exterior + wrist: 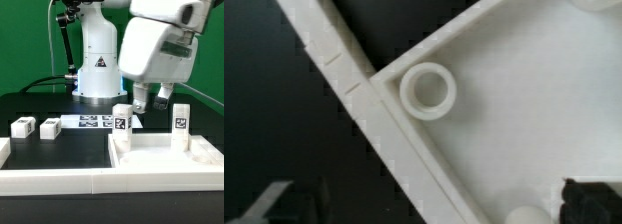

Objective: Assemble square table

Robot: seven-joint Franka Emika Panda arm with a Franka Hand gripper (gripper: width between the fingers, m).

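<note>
The white square tabletop [165, 152] lies flat on the exterior view's right, its raised rim up. Two white tagged legs stand upright at its far corners, one [121, 121] on the left and one [181, 118] on the right. Two more legs [22, 126] [48, 127] lie loose on the black table at the exterior view's left. My gripper [150, 100] hangs open well above the tabletop, between the two upright legs, holding nothing. The wrist view shows the tabletop's rim [367, 100] and a round socket [425, 88], with my gripper [429, 205] open over them.
The marker board [92, 122] lies flat behind the tabletop, near the arm's base [97, 75]. A long white border wall [50, 178] runs along the front edge. Black cables trail at the back left.
</note>
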